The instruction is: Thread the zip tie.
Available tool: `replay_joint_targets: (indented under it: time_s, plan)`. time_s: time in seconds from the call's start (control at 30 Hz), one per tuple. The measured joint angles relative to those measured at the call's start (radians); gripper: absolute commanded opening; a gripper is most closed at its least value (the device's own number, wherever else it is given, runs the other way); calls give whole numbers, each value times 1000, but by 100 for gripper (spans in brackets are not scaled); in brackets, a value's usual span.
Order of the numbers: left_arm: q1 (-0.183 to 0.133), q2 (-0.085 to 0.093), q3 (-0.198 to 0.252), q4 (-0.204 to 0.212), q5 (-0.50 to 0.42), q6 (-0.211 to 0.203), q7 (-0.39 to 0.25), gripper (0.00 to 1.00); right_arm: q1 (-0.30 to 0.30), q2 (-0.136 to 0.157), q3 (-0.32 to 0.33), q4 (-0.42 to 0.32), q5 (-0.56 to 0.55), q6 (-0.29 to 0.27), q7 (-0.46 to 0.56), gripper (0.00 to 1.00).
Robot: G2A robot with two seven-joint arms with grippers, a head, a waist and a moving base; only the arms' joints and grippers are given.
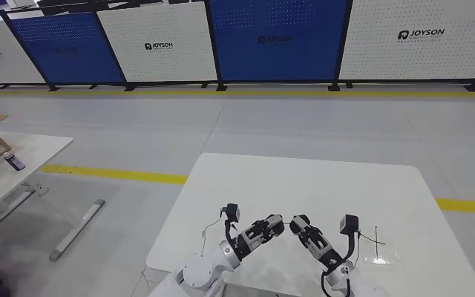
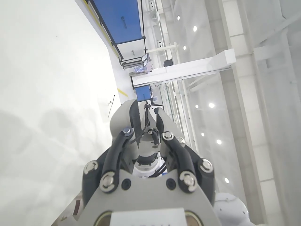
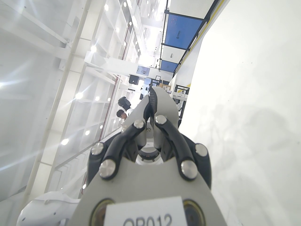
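My two grippers face each other high over the near edge of the white table [image 1: 312,178]. The right gripper [image 3: 151,95] is shut, and the tip of a thin black zip tie [image 3: 150,83] sticks out past its fingertips. The left gripper [image 2: 147,115] is open, its fingers [image 2: 134,115] a small gap apart. The black zip tie [image 2: 145,116] runs through that gap, close to one pad. From above, the left gripper [image 1: 277,221] and right gripper [image 1: 295,222] nearly touch tip to tip.
Spare black zip ties [image 1: 375,239] lie on the table past the right arm, beside a clear plastic bag [image 1: 382,259]; the left wrist view shows the spare ties [image 2: 111,105] too. Another white table [image 1: 30,148] stands far to the left. Blue and white panels [image 1: 278,37] line the back.
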Motion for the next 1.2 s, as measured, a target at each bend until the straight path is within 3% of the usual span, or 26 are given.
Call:
replay_joint_targets:
  time_s: [0.2,0.53,0.73,1.0,1.2]
  plan:
    - [9,4,-1,-16,22,7,-15,20,0,0,0,0,0,0,0,0]
    - [17,7,5,-20,28,9,-27,20,0,0,0,0,0,0,0,0]
    - [8,6,11,-12,40,10,-4,15,0,0,0,0,0,0,0,0]
    - [0,4,19,-4,36,12,14,1,0,0,0,0,0,0,0,0]
    - [-2,4,21,-3,33,17,16,0,0,0,0,0,0,0,0,0]
